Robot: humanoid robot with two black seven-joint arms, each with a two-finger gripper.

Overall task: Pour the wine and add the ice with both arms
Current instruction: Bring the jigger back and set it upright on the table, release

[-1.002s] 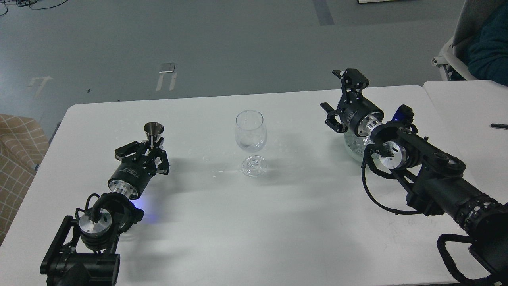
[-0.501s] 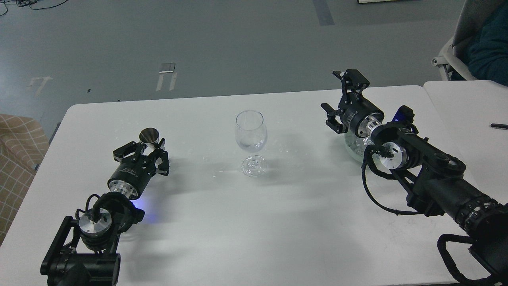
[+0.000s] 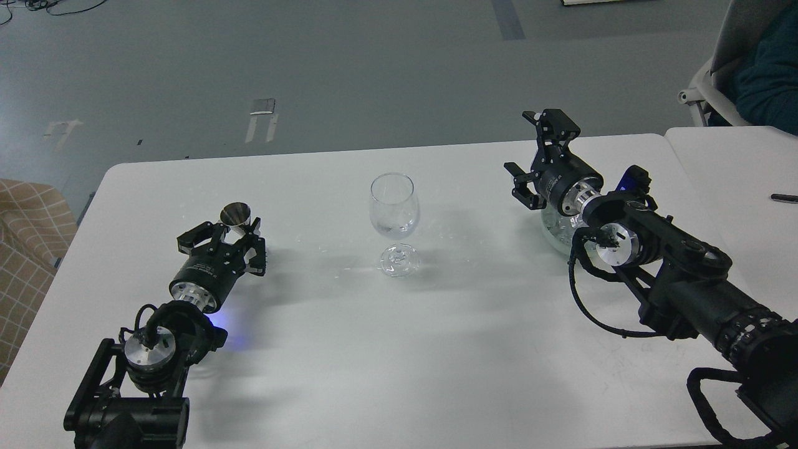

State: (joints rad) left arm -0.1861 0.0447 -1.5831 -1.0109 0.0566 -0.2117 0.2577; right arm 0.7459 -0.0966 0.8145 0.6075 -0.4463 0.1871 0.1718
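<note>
a little clear liquid — the wine (image 3: 392,229) — sat low in the bowl of the stemmed glass (image 3: 392,212), with a few faint glassy shapes in it that may have been ice, though that could not be told for sure. the glass stood upright near the middle of the white table (image 3: 399,349), well apart from both arms. more ice (image 3: 557,232) showed as clear cubes with whitish glints in a round bowl (image 3: 560,238) at the right of the table, mostly hidden behind the right arm (image 3: 673,274). the right gripper (image 3: 537,156) hung above the far edge of that bowl, its fingers spread wide and holding nothing. on the left side, the left gripper (image 3: 227,240) had its fingers closed around the waist of a shiny steel jigger (image 3: 236,215), which leaned toward the camera so that its round mouth faced up and forward — whether anything was inside it could not be told. the left arm (image 3: 149,349) came up from the lower left corner, a blue glow on the table beside its wrist. a dark pen-like thing (image 3: 783,198) lay on a second white table (image 3: 735,168) at the far right.
</note>
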